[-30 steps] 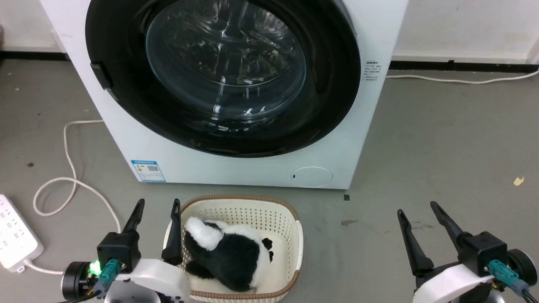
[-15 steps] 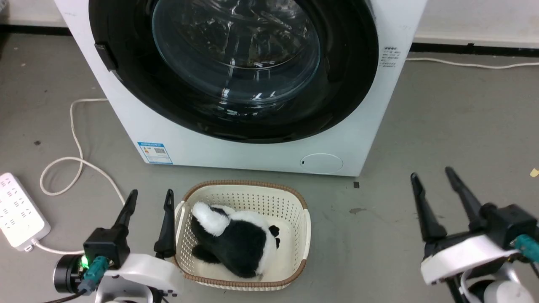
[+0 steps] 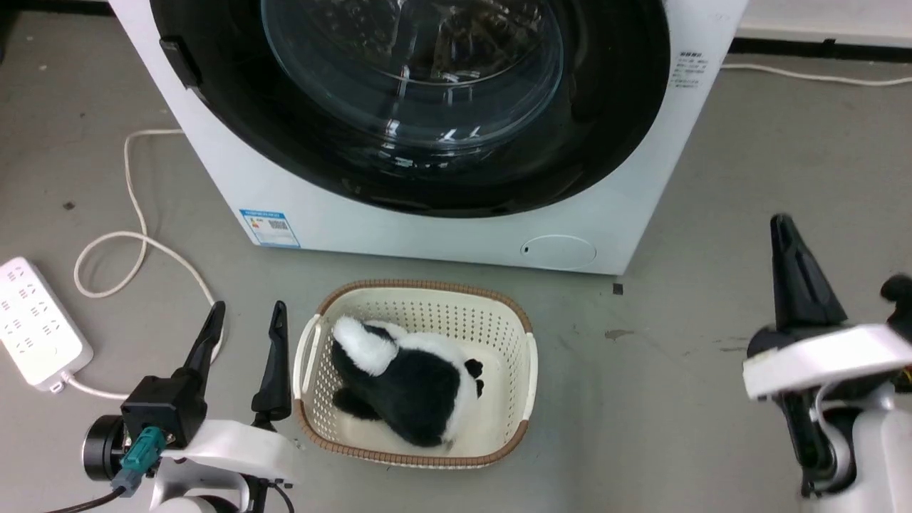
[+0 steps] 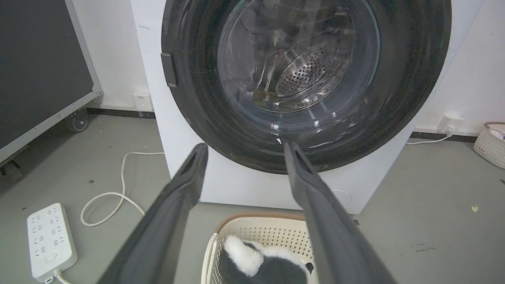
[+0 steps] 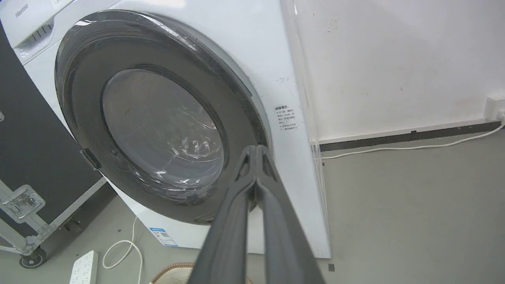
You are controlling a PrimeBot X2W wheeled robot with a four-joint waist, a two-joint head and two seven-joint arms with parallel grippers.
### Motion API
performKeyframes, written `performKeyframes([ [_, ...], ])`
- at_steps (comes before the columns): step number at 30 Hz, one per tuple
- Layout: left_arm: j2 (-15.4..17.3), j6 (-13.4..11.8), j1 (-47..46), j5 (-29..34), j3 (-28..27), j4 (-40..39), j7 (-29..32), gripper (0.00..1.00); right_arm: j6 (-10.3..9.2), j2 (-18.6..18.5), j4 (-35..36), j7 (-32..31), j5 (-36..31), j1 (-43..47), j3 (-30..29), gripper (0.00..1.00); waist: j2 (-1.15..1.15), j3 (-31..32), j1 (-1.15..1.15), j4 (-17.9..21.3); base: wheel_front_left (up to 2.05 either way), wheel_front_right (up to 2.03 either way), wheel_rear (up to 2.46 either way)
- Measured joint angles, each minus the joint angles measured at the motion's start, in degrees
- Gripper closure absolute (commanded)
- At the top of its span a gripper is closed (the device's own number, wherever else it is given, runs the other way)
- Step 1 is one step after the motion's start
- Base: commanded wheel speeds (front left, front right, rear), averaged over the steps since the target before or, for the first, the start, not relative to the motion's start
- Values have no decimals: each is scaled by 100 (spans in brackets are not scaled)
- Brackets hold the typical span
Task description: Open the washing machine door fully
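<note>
A: What lies around the machine?

B: A white front-loading washing machine (image 3: 399, 239) stands on a grey concrete floor (image 3: 712, 214). Directly before it, in the head view, sits a cream perforated plastic basket (image 3: 427, 286) with a brown rim, holding a black-and-white plush toy (image 3: 413, 385). The basket lies below the door, between the robot and the machine. To the left lie a white power strip (image 3: 35, 320) and a looped white cable (image 3: 135, 242). The right wrist view shows a black wheeled case (image 5: 31, 150) with metal corners, just beside the machine on its left.

A: Any writing?

B: The grey word "Hisense" (image 5: 21, 11) is on the top panel. A blue rectangular sticker (image 3: 269, 226) low on the front and a small black printed label (image 3: 690, 68) by the door's right edge are too small to read. A small round white flap (image 3: 559, 251) sits low at the right.

A: And the door?

B: The large round glossy black washing machine door (image 3: 613, 128), with its bulging clear glass window, spans nearly the machine's width and lies closed against the front.

A: The grippers?

B: The left gripper (image 3: 248, 308) hovers just beside the basket's left wall, its two dark fingers spread well apart, grasping nothing. The right gripper (image 5: 256, 149) is raised at the right, clear of the machine, fingers pressed together tip to tip with nothing between them.
</note>
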State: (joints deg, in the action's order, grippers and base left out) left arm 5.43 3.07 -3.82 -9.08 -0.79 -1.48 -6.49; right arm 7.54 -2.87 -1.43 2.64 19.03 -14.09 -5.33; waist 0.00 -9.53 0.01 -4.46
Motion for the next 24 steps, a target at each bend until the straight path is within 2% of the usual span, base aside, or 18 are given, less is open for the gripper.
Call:
performKeyframes([
  [10,152,65,-113,-202,-8,-65,-119,0,-1,0,-814,-53,1263,-1092,135,100,0,-318,0,-91,0,0,0],
  [11,222,73,-120,-275,-13,-88,-159,0,-1,0,-1191,-56,1667,-1462,189,100,0,-430,0,-118,0,0,0],
  [12,244,75,-124,-291,-14,-92,-166,0,-1,0,-1329,-58,1770,-1594,197,100,0,-468,0,-129,0,0,0],
  [17,274,116,-235,-392,-14,-114,-222,0,-1,2,-2009,-175,2157,-2313,100,100,0,-650,0,-210,0,0,0],
  [24,316,165,-274,-532,-32,-114,-316,0,-1,-79,-2924,-689,2429,-3274,-454,100,0,-839,0,-352,0,0,0],
])
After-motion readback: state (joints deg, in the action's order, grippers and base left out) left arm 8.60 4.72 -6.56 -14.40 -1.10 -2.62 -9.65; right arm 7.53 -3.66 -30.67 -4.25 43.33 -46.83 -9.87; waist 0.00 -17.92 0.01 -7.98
